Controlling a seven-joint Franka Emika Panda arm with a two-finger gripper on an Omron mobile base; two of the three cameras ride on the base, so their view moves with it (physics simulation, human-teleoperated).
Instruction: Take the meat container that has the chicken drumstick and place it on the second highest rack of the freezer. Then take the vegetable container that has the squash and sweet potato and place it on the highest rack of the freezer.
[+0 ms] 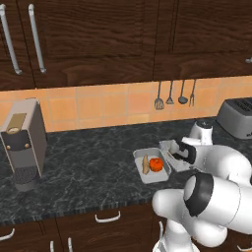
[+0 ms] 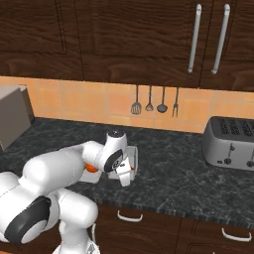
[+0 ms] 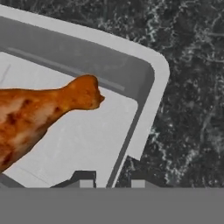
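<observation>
Item: meat container (image 3: 146, 94) holding chicken drumstick (image 3: 35, 116), on your desk (image 3: 192, 87). Your fingers (image 3: 86, 179) straddle its rim wall, nearly clenched onto it.

Orange-brown chicken drumstick (image 3: 30, 118), grey meat container (image 3: 148, 87), black-speckled counter (image 3: 192, 87)

1. Dark wooden upper cabinets (image 1: 98, 39) span the top of the kitchen, with long silver bar handles (image 1: 35, 38).
2. Below them runs an orange tiled backsplash (image 1: 98, 106).
3. Four dark utensils (image 1: 174, 94) hang in a row against the tiles.
4. A black speckled stone counter (image 1: 88, 167) stretches across.
5. A grey coffee machine (image 1: 22, 142) stands at its left end.
6. A silver toaster (image 2: 230, 143) sits at its right end.
7. Dark wooden drawers (image 2: 149, 228) with curved silver pulls sit under the counter.
</observation>
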